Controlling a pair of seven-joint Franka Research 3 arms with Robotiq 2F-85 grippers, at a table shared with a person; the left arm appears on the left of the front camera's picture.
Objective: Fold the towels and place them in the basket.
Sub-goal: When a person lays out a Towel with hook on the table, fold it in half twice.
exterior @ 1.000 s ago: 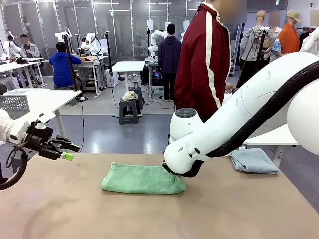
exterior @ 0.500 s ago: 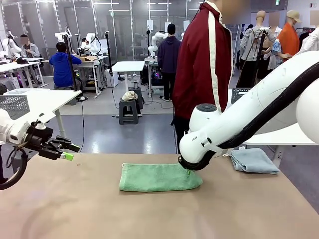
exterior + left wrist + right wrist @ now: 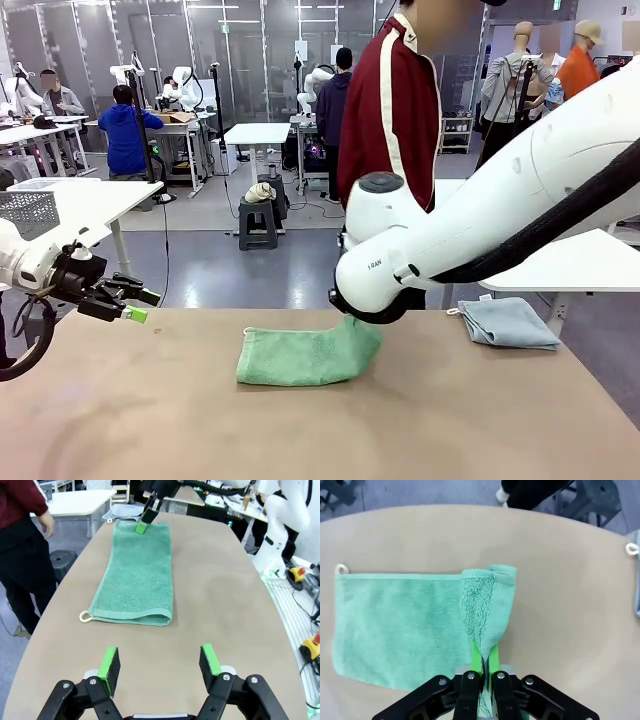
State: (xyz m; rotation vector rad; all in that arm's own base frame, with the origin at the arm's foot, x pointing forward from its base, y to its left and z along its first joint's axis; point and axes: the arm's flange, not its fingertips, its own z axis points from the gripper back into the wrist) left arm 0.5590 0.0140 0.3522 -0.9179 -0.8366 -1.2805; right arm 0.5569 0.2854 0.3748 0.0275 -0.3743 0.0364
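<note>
Green towel (image 3: 297, 356) lay flat on the table (image 3: 150, 420), mid-table toward the far edge, its long side across the front view. Right gripper (image 3: 483, 667) was pressed together on one short end of it, green pads pinching a gathered ridge of terry; that end (image 3: 487, 600) stood lifted and curled over the flat part, the rest of the cloth resting on the table. Judged: end held up this way so it could be carried over the towel's length for a fold in half; fold not yet laid down.

Left gripper (image 3: 160, 664) hung spread, nothing between its fingers, just off the towel's other short end where the hanging loop (image 3: 85, 616) lay; apart from the cloth. Judged: parked clear to give the right arm room, or ready to pin that end.

Blue-grey towel (image 3: 508, 322) sat folded at the table's far right edge, well apart from the green one, likely waiting its turn.

Person in a dark red jacket (image 3: 390, 110) stood at the far side, not touching anything
</note>
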